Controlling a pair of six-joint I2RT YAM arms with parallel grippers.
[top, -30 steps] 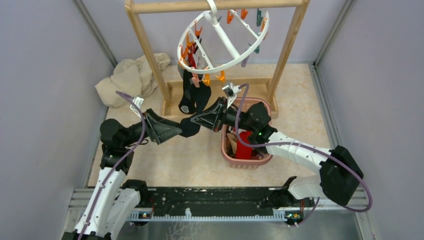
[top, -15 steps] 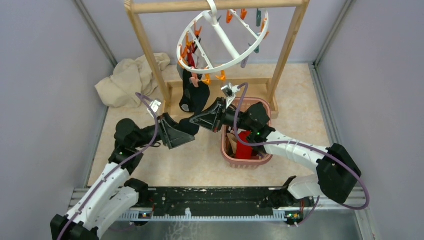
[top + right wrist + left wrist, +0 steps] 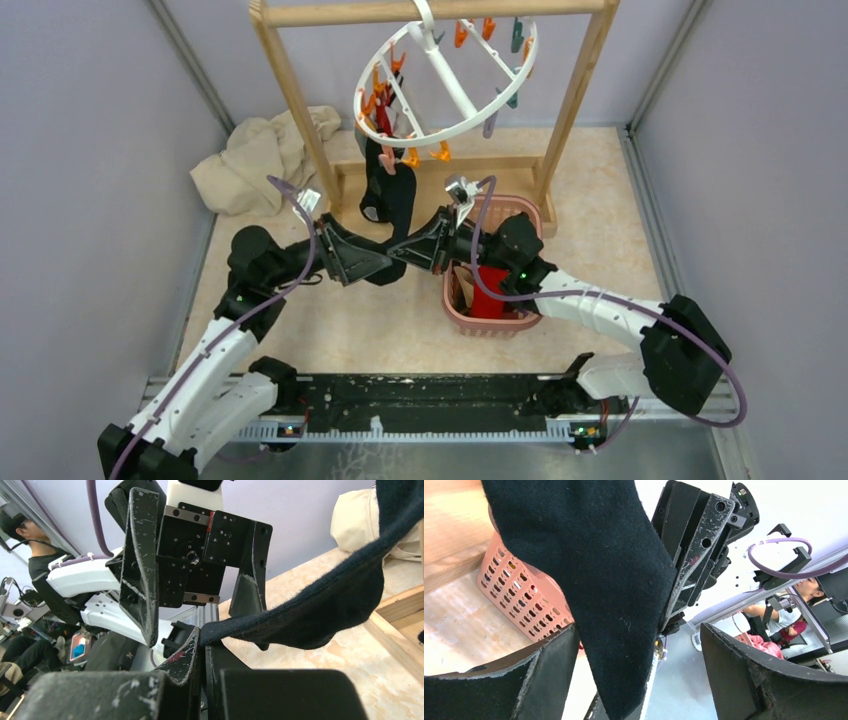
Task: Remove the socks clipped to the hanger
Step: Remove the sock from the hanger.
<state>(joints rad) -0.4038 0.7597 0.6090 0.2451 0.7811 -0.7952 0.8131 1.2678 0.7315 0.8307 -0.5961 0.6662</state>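
Pinching black sock [image 3: 330, 602], seemingly: right gripper [image 3: 202, 641]

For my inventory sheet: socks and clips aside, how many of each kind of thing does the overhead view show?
Round hanger: 1
Wooden rack: 1
Pink basket: 1
Beige cloth heap: 1
Robot arms, left and right: 2
Total: 6

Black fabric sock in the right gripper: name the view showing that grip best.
Right wrist view: the edge of the black fabric sock is clamped in the shut right gripper. Left wrist view shows its broad face inside the open left gripper, pinch partly hidden. Top view shows it hanging toward both grippers, pinch too small.
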